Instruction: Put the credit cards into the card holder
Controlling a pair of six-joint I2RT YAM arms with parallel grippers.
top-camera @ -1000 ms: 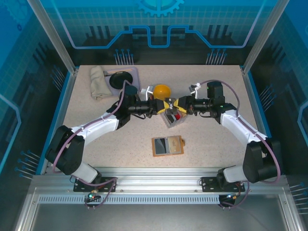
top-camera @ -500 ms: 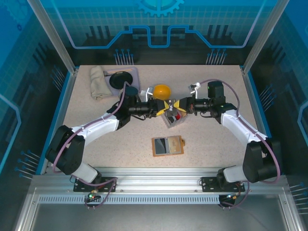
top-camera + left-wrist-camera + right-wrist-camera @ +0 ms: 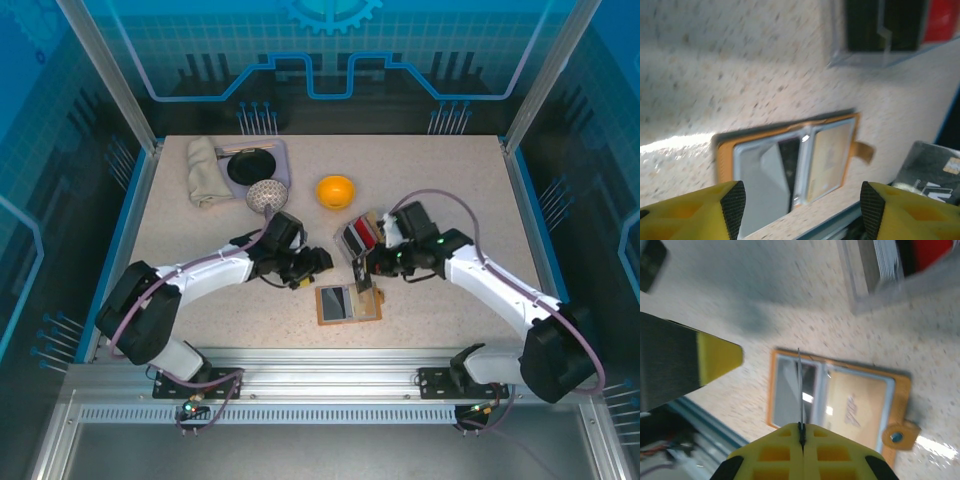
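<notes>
Top view: the right gripper [image 3: 367, 268] is pinched on a dark credit card [image 3: 360, 278], held edge-down just over the open tan card holder [image 3: 349, 303], which lies flat on the table [image 3: 450, 200]. The left gripper [image 3: 312, 263], jaws apart and empty, hovers just left of the holder. Behind them stands a slotted tray [image 3: 362, 236] near an orange bowl [image 3: 335, 190]. Left wrist view: the yellow fingertips [image 3: 733, 202] frame the card holder [image 3: 790, 165], with nothing between them; the dark credit card [image 3: 927, 170] appears at right. Right wrist view: the closed right gripper [image 3: 801, 432] clamps the card [image 3: 800, 390] edge-on above the holder [image 3: 855, 405]; more credit cards [image 3: 930, 250] stand in the tray [image 3: 860, 295].
</notes>
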